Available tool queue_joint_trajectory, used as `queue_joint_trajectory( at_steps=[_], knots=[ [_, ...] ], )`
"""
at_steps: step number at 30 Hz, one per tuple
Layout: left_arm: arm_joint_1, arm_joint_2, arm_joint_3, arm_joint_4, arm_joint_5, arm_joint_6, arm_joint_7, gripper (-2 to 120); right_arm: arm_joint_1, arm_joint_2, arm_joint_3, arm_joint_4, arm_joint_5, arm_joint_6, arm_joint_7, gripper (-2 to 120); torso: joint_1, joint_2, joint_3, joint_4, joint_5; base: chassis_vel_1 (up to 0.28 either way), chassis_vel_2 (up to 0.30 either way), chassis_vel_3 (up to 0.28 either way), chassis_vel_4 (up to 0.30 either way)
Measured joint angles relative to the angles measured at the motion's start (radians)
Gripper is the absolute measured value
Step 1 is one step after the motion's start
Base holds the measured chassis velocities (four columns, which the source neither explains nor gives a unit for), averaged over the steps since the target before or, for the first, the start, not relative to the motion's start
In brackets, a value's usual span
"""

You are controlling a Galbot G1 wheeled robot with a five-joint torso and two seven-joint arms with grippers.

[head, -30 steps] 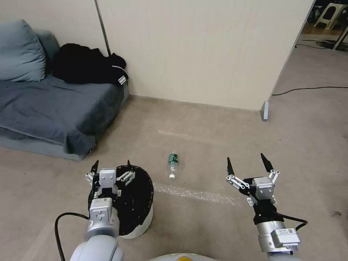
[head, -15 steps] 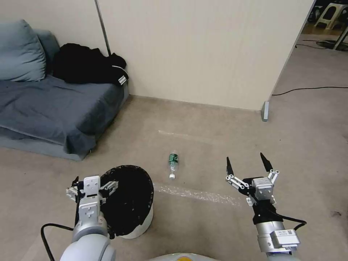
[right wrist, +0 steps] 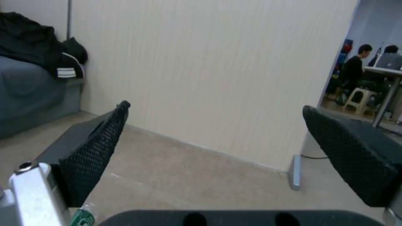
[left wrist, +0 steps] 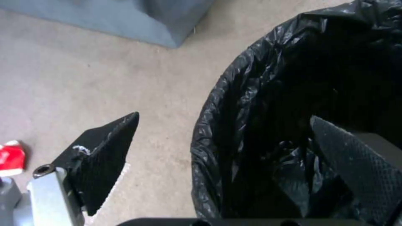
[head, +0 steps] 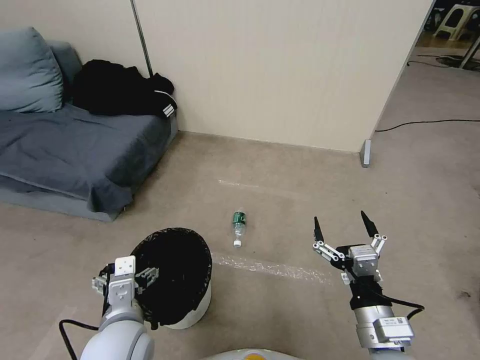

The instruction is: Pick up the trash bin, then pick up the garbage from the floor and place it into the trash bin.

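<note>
The small plastic bottle (head: pixel 238 228) on the floor wears a green label, but its writing is too small to read; its white cap points toward the robot. A scrap of red-and-white carton (left wrist: pixel 10 157) lies on the carpet at the edge of the left wrist view, with no lettering that can be made out.

The trash bin (head: pixel 200 307), white with a black bag (left wrist: pixel 268 103) folded over its rim, stands on the floor in front of the robot's left side, just left of the bottle. The left claw (head: pixel 126 278) sits at the bin's left rim, spread wide: one finger (left wrist: pixel 106 157) is outside over the carpet, the other over the bag's dark inside, with the rim between them and nothing gripped. Compared with a second ago, this claw has pulled back toward the robot and to the left, from over the bin's mouth to its edge.

The right claw (head: pixel 345 231) hovers above bare floor to the right of the bottle, wide and empty, unchanged. Bin and bottle lie where they were.
</note>
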Motion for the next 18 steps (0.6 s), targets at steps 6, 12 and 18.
queue_joint_trajectory(
  at_steps=[6, 12, 18],
  knots=[
    [-0.02, -0.003, -0.026, 0.037, -0.043, 0.001, -0.006, 100, 0.0, 0.0, 0.001, 0.0, -0.001, 0.0, 0.001, 100, 0.0, 0.0, 0.0, 0.0001, 0.0, 0.0, 0.0, 0.0, 0.0],
    [-0.032, -0.007, -0.041, 0.074, -0.1, 0.0, 0.002, 100, 0.0, 0.0, 0.004, -0.003, -0.01, 0.001, -0.001, 100, 0.0, 0.0, 0.0, 0.0, 0.0, 0.0, 0.0, 0.0, 0.0],
    [-0.042, -0.011, -0.043, 0.098, -0.128, -0.001, 0.003, 100, 0.0, 0.0, 0.004, -0.004, -0.014, 0.002, -0.002, 100, 0.0, 0.0, 0.0, 0.0001, 0.0, 0.0, 0.0, 0.0, 0.0]
  ],
)
